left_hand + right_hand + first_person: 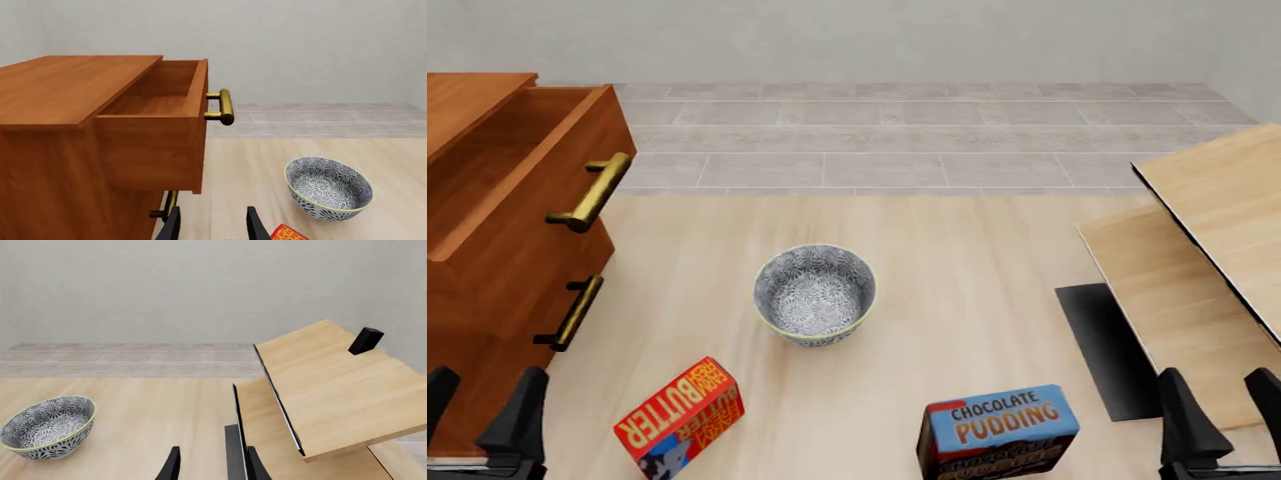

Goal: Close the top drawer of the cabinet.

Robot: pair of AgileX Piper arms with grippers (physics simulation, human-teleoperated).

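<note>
The reddish-brown cabinet [467, 330] [60, 90] stands at the table's left edge. Its top drawer [521, 190] [160, 125] is pulled out, showing an empty wooden inside, with a brass bar handle [593, 191] [224, 106] on its front. A lower drawer's handle [570, 312] sits flush below. My left gripper [481, 415] [212, 225] hangs open near the front left corner, beside the cabinet's lower front and well below the top drawer. At the front right my right gripper [1217, 420] [210, 465] is open, far from the cabinet. Neither holds anything.
A patterned bowl [814, 294] [328, 188] [48, 426] sits mid-table. A red butter box [678, 417] and a blue chocolate pudding box [998, 432] lie near the front. Pale wood panels [1201, 250] [333, 390] and a black mat [1108, 350] occupy the right side.
</note>
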